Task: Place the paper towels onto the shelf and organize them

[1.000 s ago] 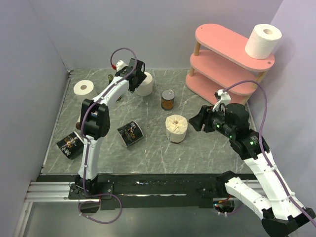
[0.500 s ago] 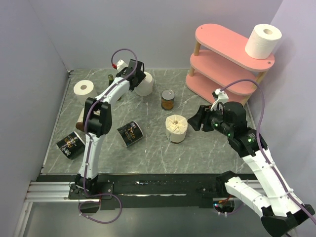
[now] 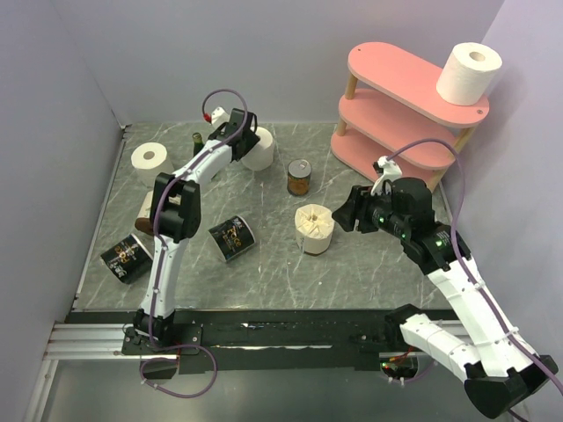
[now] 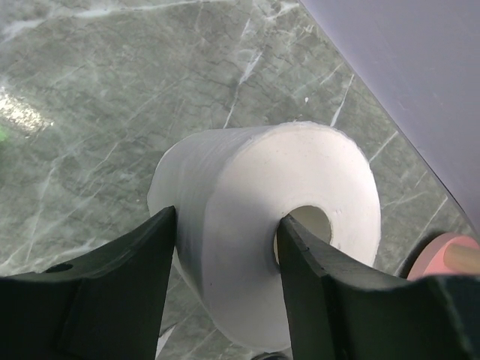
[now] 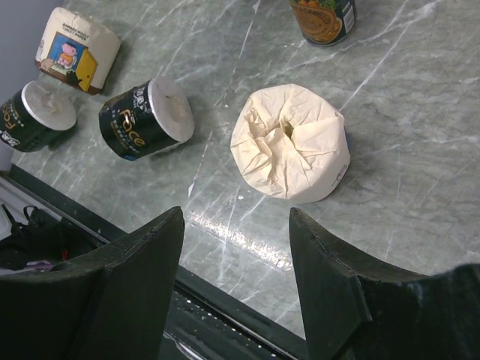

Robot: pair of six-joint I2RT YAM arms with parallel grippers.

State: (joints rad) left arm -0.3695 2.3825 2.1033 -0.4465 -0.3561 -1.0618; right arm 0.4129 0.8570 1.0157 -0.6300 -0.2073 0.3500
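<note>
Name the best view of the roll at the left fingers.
Left wrist: the paper towel roll fills the frame, its wall between the left fingers. Top external shows it small, partly hidden. Right wrist misses it.

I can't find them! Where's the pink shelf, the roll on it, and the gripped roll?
pink shelf point(image 3: 391, 75): top external view, top board.
roll on the shelf point(image 3: 459, 86): top external view, side.
gripped roll point(image 4: 300, 169): left wrist view, end face.

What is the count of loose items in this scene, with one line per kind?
White paper rolls: 3
Black labelled cylinders: 2
Cream wrapped roll: 1
Cartoon-printed pack: 1
Tin can: 1
Small dark object: 1
Total: 9
</note>
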